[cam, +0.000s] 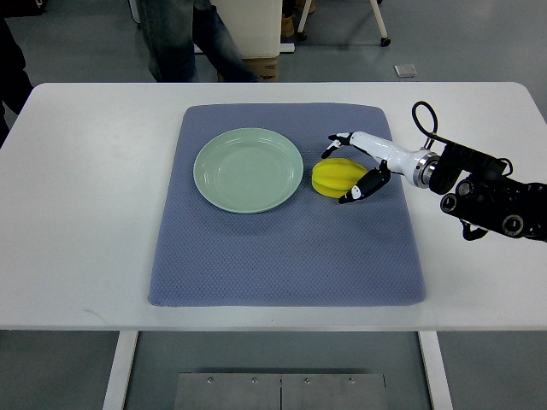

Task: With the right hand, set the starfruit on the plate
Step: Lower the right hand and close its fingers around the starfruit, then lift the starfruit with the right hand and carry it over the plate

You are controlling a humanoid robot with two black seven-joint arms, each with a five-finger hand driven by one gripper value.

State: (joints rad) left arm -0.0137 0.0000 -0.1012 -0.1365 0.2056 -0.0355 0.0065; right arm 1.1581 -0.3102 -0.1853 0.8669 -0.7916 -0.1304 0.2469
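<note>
Grabbing the starfruit, plate's still empty

Right hand (352, 167) has fingers cupped around the starfruit (333, 178), not clearly clamped yet. Next: squeeze, lift, swing left onto the plate (224, 184).

- Mat (282, 256) lies on table (85, 213), roughly centred.
- Plate (248, 169) on mat, left of starfruit (335, 177); the two just apart.
- Right hand (363, 166) at starfruit's right side, fingers around it.
- Person's legs (192, 38) behind table.

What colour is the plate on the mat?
Pale green, plain with no pattern; the plate shows clearly in the top view.
</note>
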